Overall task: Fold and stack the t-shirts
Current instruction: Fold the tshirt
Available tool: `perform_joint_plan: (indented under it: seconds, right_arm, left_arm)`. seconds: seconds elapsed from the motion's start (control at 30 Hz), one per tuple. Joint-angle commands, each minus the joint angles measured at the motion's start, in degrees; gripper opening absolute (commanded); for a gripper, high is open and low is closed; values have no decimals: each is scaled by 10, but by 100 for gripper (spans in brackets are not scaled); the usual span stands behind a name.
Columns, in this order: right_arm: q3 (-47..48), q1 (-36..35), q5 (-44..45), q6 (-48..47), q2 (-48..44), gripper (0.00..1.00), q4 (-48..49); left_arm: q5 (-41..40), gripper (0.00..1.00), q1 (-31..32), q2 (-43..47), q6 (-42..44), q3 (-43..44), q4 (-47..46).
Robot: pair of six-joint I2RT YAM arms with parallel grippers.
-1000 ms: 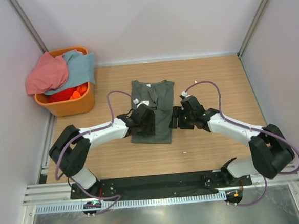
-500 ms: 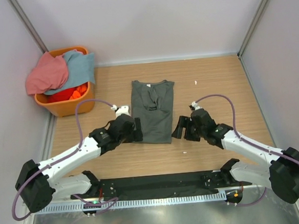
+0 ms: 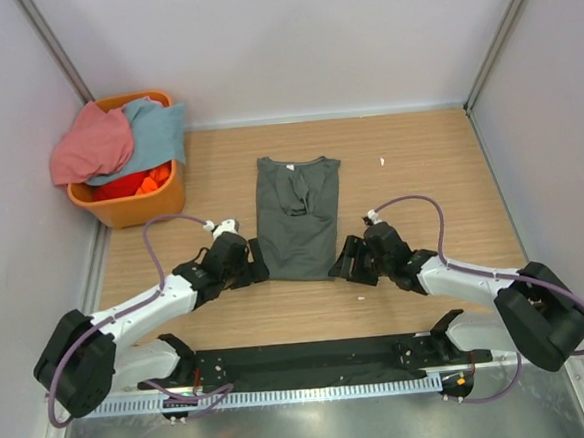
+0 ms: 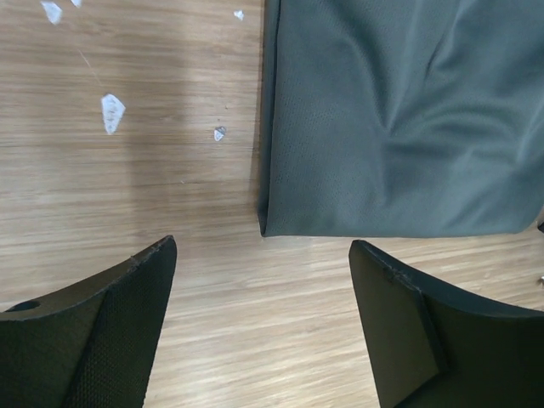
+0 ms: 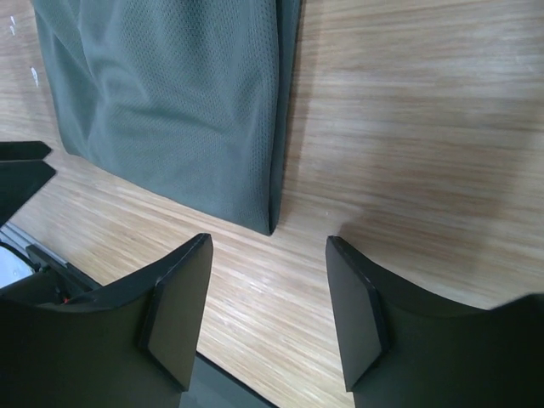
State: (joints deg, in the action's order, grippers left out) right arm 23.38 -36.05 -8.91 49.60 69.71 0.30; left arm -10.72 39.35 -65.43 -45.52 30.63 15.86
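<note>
Dark grey t-shirt [image 3: 297, 219] lies flat mid-table, sides folded in to form a rectangle. Neck end w/ small white label points to the far wall, hem toward the arms. Table [image 3: 419, 170] is wood-grain.

Left gripper [image 3: 256, 263] sits low just beside the shirt's near-left corner, fingers wide apart, nothing btwn them. Its wrist view shows that corner of the cloth [image 4: 399, 119] just past the fingertips [image 4: 127, 306], w/ bare wood in the gap & no contact.

Right gripper [image 3: 343, 262] mirrors it at the near-right corner. Jaws are apart too, a bit narrower, holding nothing. In its wrist view the shirt's folded edge [image 5: 170, 110] runs up from just ahead of the gap, clear of both fingers.

Orange basket [image 3: 136, 208] stands in the far-left corner, well apart from the grey shirt. Pink t-shirt [image 3: 91, 143] & light blue t-shirt [image 3: 160, 128] are heaped over its rim, something orange-red under them. A few white scraps [image 4: 112, 112] lie on the wood left of the grey shirt.
</note>
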Motion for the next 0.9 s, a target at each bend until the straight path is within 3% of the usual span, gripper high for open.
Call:
perform_joint_plan:
  seconds: [0.0,0.47,0.7,0.8,0.87]
  right_arm:
    - [-8,-5,6,15,18,61,53]
    - [-27,-17,6,37,64,51,109]
    - [-30,-19,3,39,89,41,130]
    - [-32,-19,2,40,98,26,143]
    - [-34,-19,-1,41,105,19,149]
  left_arm:
    - [38,81,-12,-26,-25,-12,-80]
    - [41,61,-13,-73,-37,-33,-123]
    - [48,51,-14,-93,-41,-30,-139]
    - [52,43,-13,-97,-40,-29,-144]
    - [56,26,-14,-101,-40,-27,-148]
